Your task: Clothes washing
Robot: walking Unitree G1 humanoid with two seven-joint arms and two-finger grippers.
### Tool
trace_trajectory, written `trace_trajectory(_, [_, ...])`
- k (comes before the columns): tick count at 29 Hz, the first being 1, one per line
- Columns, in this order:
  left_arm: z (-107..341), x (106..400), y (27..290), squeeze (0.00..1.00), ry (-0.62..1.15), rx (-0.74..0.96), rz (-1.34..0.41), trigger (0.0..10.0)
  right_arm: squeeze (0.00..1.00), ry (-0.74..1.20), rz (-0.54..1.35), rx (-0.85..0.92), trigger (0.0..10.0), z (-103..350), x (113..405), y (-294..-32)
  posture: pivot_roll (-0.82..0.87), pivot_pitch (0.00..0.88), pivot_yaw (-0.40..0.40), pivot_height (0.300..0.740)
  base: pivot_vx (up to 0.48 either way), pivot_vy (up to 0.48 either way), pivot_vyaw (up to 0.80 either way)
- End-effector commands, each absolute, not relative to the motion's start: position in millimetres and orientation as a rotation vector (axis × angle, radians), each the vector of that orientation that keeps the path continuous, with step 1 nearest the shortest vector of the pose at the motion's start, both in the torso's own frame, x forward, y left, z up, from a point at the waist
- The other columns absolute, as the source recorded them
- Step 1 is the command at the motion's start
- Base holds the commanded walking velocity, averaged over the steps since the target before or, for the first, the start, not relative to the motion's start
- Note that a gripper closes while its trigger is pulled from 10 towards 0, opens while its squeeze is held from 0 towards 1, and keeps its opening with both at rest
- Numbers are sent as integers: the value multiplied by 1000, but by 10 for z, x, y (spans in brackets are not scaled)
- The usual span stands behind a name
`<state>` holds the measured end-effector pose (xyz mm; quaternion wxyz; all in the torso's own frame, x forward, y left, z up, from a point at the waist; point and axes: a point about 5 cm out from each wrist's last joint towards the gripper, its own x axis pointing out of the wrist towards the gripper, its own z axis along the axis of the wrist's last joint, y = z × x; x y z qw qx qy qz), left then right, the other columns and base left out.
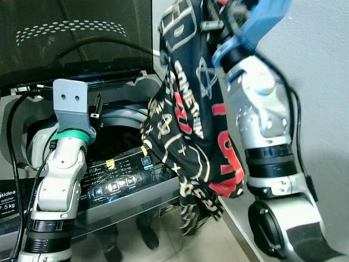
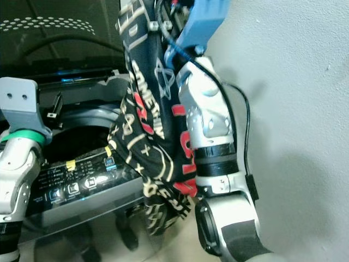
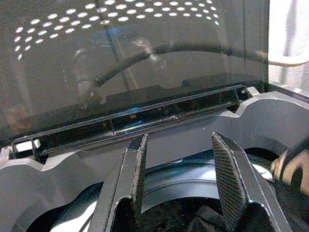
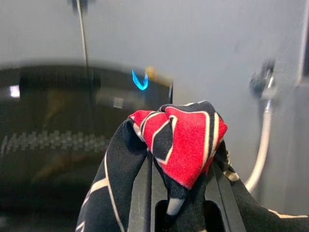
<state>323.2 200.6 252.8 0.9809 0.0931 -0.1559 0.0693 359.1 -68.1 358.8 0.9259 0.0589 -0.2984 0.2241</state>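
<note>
The right gripper (image 4: 179, 186) is raised high, its two black fingers pinched together on a bunched fold of a black garment printed with red and cream lettering (image 1: 188, 117). The cloth hangs from that grip in a long drape beside the silver right arm (image 1: 262, 120), its lower end dangling past the front right corner of the grey top-loading washing machine (image 1: 122, 188) — not inside the tub. Big red and cream letters run down the fabric, some of the cream ones reading "SOMETHIN", but the folds break the red ones up too much to read.

The left gripper (image 3: 181, 181) hovers over the dark drum opening (image 1: 117, 139) with its fingers apart, holding nothing. Behind it the tinted lid with a dotted pattern (image 3: 120, 53) stands open. A label at the machine's front left corner reads "Midea", with "washer" and "5 kg" below it (image 1: 8, 199).
</note>
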Motion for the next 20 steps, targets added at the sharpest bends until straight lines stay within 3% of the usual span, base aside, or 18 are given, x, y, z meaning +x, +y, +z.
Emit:
trace_trajectory(1, [2506, 3208, 2015, 0, -303, 190, 146, 10000, 0, -592, 482, 118, 10000, 3531, 3584, -640, 142, 32, -5, 740, 0, 0, 0])
trace_trajectory(7, [2518, 3197, 1986, 0, -306, 181, 125, 10000, 0, -538, 495, 129, 10000, 3371, 3596, -633, 145, 29, -8, 740, 0, 0, 0])
trace_trajectory(17, [2538, 3192, 1946, 0, -318, 163, 101, 10000, 0, -496, 500, 133, 10000, 3278, 3608, -643, 147, 23, -6, 740, 0, 412, -371])
trace_trajectory(20, [2546, 3182, 1913, 0, -325, 154, 85, 10000, 0, -490, 506, 129, 10000, 3247, 3606, -644, 147, 23, -6, 740, 0, 0, 0])
